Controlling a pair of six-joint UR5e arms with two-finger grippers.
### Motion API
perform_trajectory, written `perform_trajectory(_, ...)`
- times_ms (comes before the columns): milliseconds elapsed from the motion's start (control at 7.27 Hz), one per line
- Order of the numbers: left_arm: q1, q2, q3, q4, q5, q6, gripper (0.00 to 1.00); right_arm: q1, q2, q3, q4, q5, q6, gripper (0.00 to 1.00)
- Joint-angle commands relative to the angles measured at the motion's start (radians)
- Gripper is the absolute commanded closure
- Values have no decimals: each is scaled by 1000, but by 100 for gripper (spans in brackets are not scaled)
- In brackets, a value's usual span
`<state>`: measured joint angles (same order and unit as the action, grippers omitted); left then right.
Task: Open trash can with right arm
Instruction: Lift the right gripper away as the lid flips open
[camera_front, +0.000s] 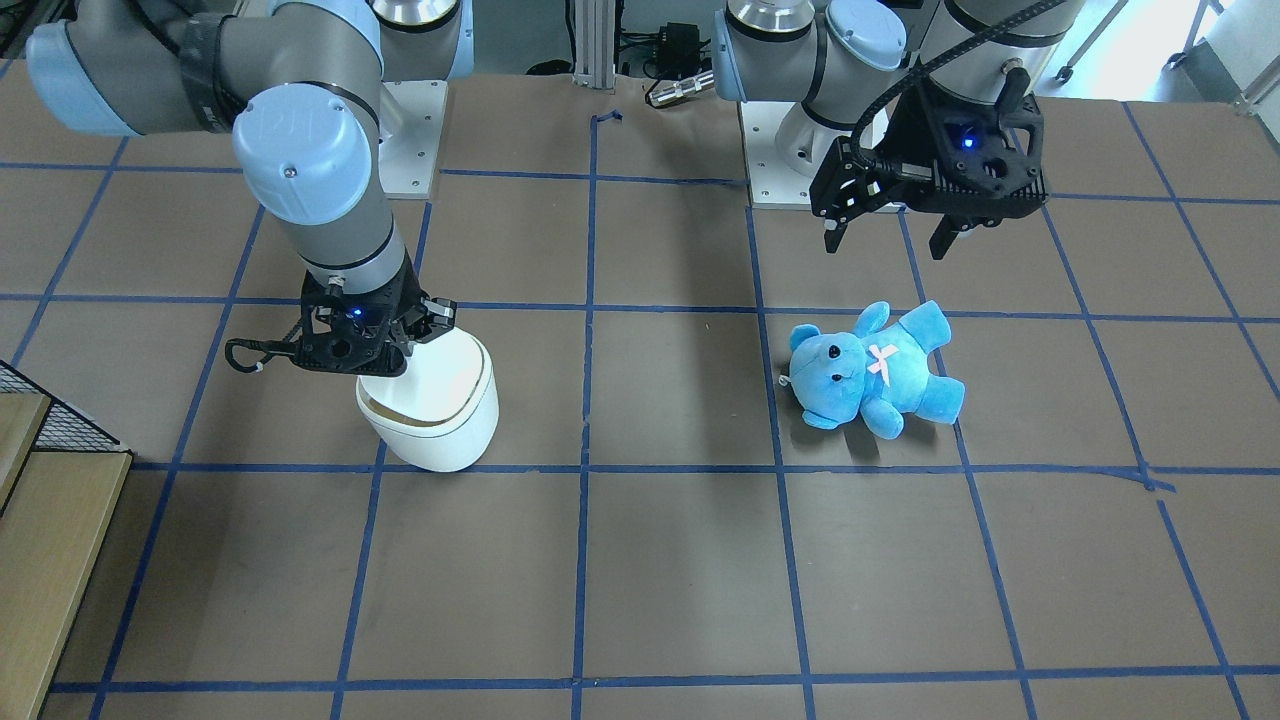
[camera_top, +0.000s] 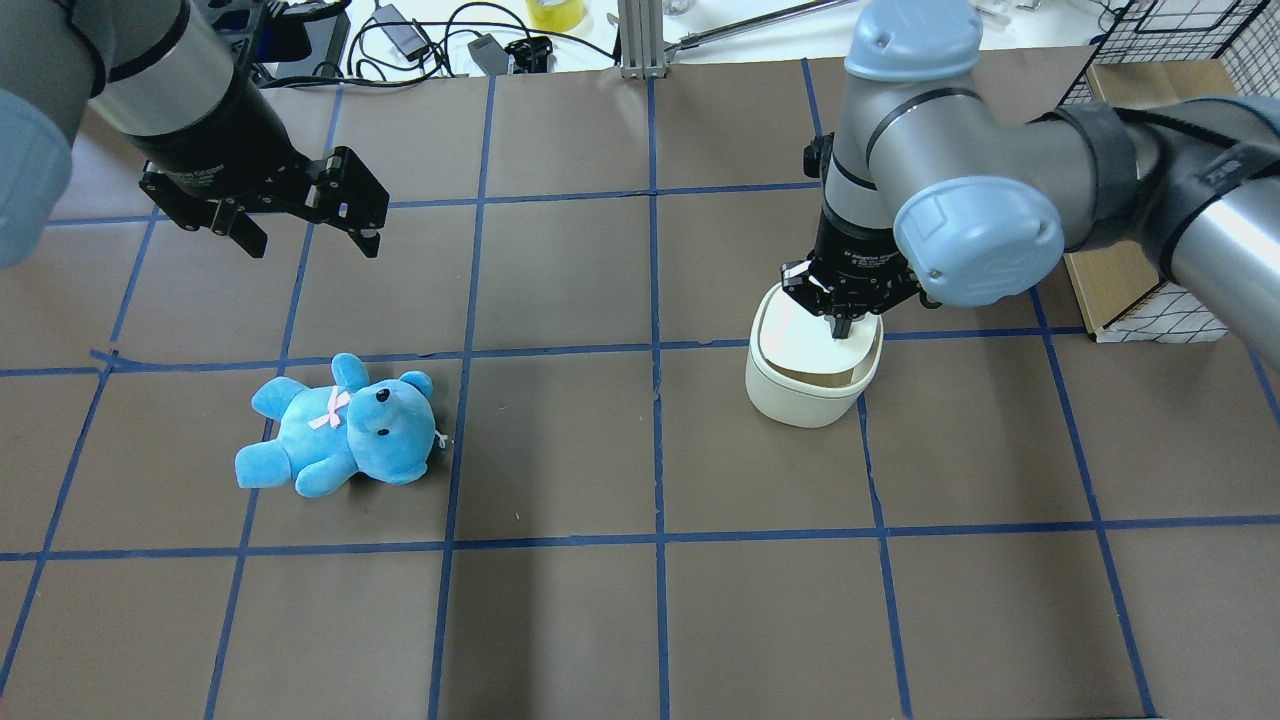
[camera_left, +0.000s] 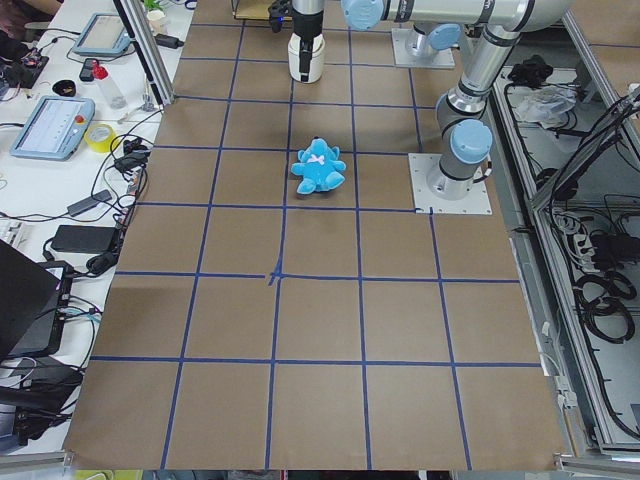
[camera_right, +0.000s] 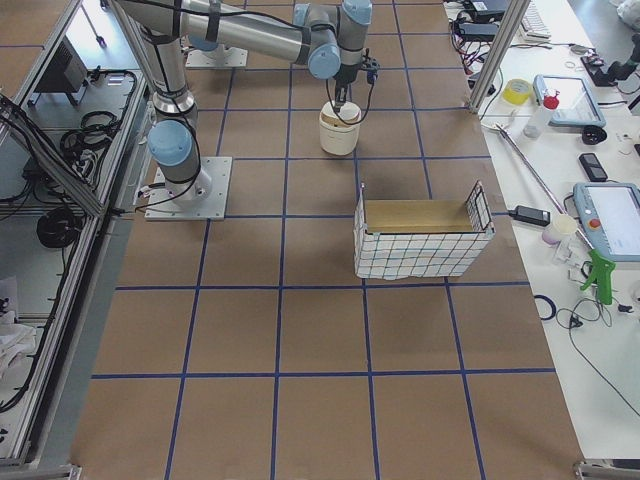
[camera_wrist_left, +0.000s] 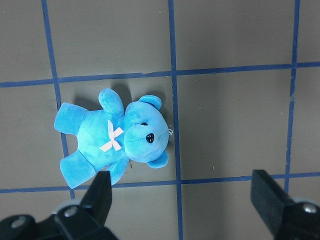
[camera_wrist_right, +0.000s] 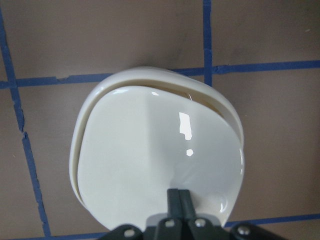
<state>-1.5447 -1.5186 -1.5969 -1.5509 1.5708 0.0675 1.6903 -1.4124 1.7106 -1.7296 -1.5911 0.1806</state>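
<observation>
We find the can (camera_top: 812, 385) on the tabletop (camera_top: 640, 600) directly under our right fingers (camera_top: 842, 328); the bear (camera_top: 340, 430) lies beneath our left fingers (camera_top: 252, 238), well apart.

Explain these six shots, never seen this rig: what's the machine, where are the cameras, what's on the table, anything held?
It is a robot with two arms bolted at one side of a table, each ending in a two-finger gripper. One camera faces the robot, one looks over its shoulders, two look in from the table ends, and one rides on each wrist. On the table are a white trash can, standing upright, and a blue teddy bear, lying on its back. The right gripper has its fingers shut together, tips down on the can's lid near one edge. The left gripper hangs open in the air near the bear, not touching it. Nothing is held.
</observation>
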Motion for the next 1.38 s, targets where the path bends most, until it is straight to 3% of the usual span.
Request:
perform_trajectory(0,0,0,0,0,0,0,0,5,-11,-158,209,10,13,100)
perform_trajectory(275,0,0,0,0,0,0,0,2,-39,-227,281,13,11,100)
perform_trajectory(412,0,0,0,0,0,0,0,-3,-43,-247,278,13,-4,78)
perform_trajectory(550,0,0,0,0,0,0,0,-3,-43,-256,242,11,-50,2)
perform_trajectory(825,0,0,0,0,0,0,0,-21,-42,-255,156,11,-148,0)
perform_trajectory(1238,0,0,0,0,0,0,0,-98,-68,-247,166,63,-188,0)
